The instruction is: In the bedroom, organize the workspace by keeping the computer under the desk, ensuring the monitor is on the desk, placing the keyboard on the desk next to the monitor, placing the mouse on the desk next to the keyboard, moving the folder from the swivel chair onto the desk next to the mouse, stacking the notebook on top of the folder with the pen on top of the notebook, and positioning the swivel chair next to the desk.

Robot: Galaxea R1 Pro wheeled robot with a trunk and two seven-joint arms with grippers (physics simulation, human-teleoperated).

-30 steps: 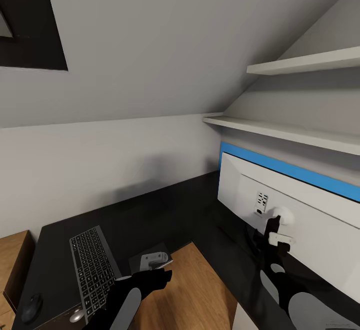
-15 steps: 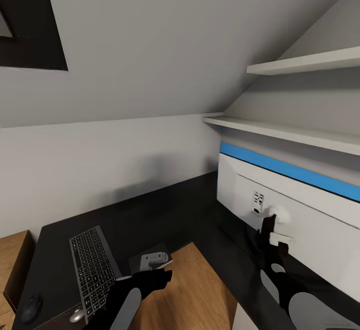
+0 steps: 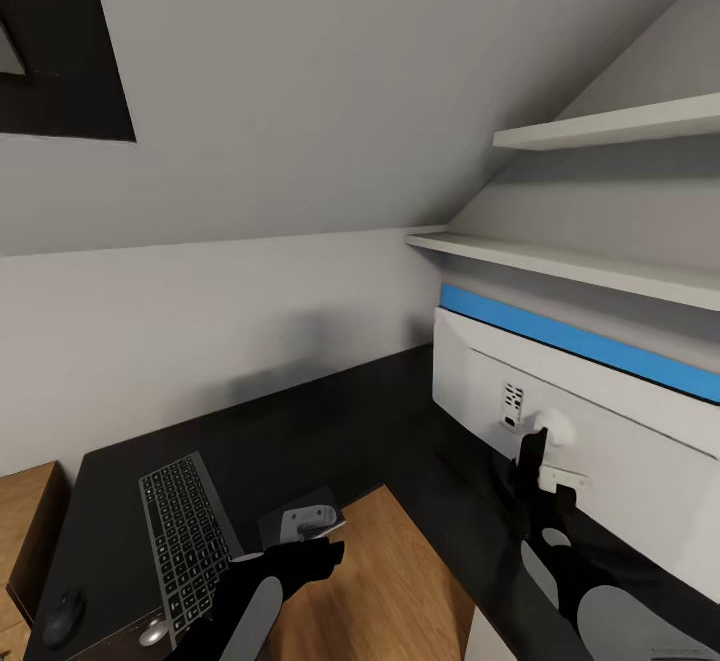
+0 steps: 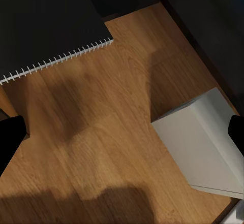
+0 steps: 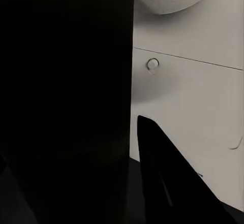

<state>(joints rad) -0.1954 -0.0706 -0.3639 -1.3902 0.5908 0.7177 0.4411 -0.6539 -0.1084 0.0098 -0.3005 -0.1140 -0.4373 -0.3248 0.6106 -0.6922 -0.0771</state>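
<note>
Keyboard point(image 3: 186, 541) on desk point(image 3: 330, 421), mouse point(image 3: 62, 616) just left; monitor point(image 3: 590, 441) on desk, right.

- The table point(image 3: 330, 421) is glossy black, with a bright blue back panel point(image 3: 590, 341).
- The monitor point(image 3: 600, 441) shows a silver-white back and a round white mount point(image 3: 530, 456).
- The keyboard point(image 3: 185, 531) has dark grey keys inside a thin lighter rim.
- The mouse point(image 3: 62, 616) is black.
- The floor point(image 4: 101, 148) is warm brown wood grain.
- The notebook point(image 4: 48, 28) is black with a white spiral binding.
- The shelves point(image 3: 600, 126) are white; the walls are pale grey.
</note>
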